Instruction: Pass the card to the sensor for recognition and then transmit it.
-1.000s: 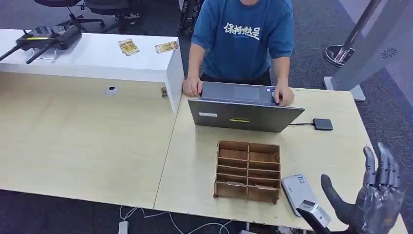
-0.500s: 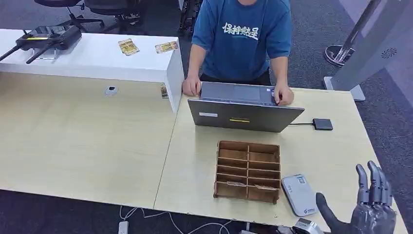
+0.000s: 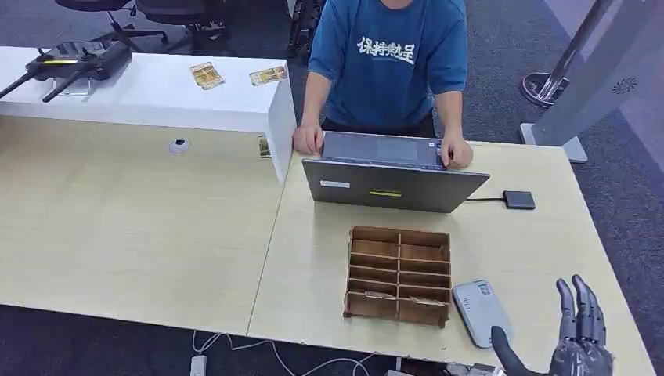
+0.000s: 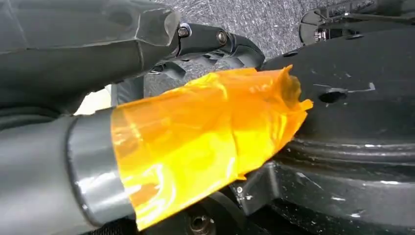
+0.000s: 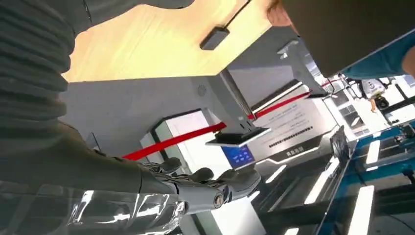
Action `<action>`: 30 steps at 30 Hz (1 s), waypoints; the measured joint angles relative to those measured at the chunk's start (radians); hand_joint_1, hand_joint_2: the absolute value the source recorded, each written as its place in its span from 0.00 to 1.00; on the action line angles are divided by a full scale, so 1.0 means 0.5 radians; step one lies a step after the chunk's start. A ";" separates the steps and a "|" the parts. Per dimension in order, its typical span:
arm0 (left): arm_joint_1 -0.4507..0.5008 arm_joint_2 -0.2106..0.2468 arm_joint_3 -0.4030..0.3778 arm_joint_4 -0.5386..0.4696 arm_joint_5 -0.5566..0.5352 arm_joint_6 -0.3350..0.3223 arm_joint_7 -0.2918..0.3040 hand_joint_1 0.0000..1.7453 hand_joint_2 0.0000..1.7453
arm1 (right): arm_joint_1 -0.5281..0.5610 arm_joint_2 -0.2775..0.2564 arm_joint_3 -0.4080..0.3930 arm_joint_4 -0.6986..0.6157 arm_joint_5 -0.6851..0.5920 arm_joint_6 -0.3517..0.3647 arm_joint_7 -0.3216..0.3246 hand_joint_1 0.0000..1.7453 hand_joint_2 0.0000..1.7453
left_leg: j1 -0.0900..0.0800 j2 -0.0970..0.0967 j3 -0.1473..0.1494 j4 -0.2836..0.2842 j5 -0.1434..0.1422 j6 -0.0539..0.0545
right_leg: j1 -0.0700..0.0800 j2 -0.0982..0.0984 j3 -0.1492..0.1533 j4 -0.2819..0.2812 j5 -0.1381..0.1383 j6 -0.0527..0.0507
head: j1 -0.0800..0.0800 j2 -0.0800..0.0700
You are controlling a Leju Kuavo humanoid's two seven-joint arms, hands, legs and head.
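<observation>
Head view shows the right hand (image 3: 575,345) low at the near right corner of the desk (image 3: 517,243), fingers straight and spread, thumb out to the side, holding nothing that I can see. It sits just beside the white sensor (image 3: 480,311), which lies flat on the desk next to the wooden divided tray (image 3: 399,274), probably so a card can be drawn from a slot and swiped in one short reach.

No card can be made out for certain; pale slivers lie in the tray's nearest compartments (too small to say what they are).

A person (image 3: 387,59) stands across the desk with both hands on a grey laptop (image 3: 391,180), well placed to receive a handover.

Left wrist view shows the left hand (image 4: 186,142) wrapped in orange film; whether it is clenched or loose I cannot tell.
</observation>
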 joint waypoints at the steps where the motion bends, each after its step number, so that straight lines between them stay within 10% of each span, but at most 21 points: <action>1: 0.000 0.000 0.000 0.000 0.003 -0.001 -0.002 0.00 0.00 | 0.000 0.000 0.011 0.003 -0.014 0.000 0.002 0.00 1.00 | 0.000 0.000 0.000 0.000 0.000 0.000 | 0.000 0.000 0.000 0.000 0.000 0.000 | 0.000 0.000; 30: 0.000 0.023 -0.053 0.000 0.061 -0.044 -0.002 0.00 0.00 | -0.251 0.024 0.391 0.316 -0.201 0.144 -0.071 0.00 1.00 | 0.000 0.000 0.001 0.000 0.000 0.000 | 0.000 0.000 0.000 0.001 0.000 0.000 | 0.000 0.000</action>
